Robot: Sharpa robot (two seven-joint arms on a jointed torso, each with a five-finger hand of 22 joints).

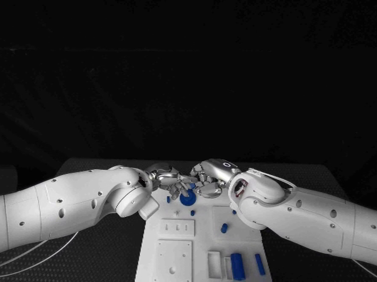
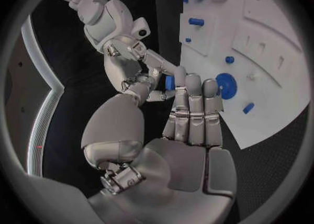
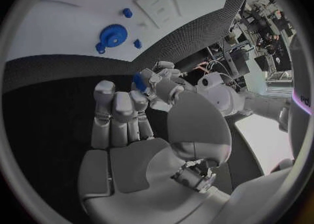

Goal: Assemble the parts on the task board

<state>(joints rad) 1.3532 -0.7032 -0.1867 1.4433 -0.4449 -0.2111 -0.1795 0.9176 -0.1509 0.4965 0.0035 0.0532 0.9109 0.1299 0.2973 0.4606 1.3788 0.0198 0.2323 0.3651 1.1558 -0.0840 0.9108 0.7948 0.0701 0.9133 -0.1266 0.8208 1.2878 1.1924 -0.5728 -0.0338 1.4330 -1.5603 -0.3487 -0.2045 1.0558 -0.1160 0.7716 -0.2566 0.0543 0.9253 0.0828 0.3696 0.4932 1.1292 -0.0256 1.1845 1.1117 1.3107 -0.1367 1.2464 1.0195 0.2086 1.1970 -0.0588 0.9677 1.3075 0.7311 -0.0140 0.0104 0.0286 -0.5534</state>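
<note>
The left robot hand (image 1: 167, 178) and right robot hand (image 1: 209, 176) are met fingertip to fingertip over the far end of the white task board (image 1: 176, 249) on the black counter (image 1: 112, 258). A small blue part (image 2: 169, 82) is seen pinched between their fingers; which robot hand actually grips it cannot be told. A blue gear (image 2: 225, 85) lies on the board just beside the fingertips, more blue parts (image 1: 237, 265) lie well apart at the near end, and no writing can be read.
</note>
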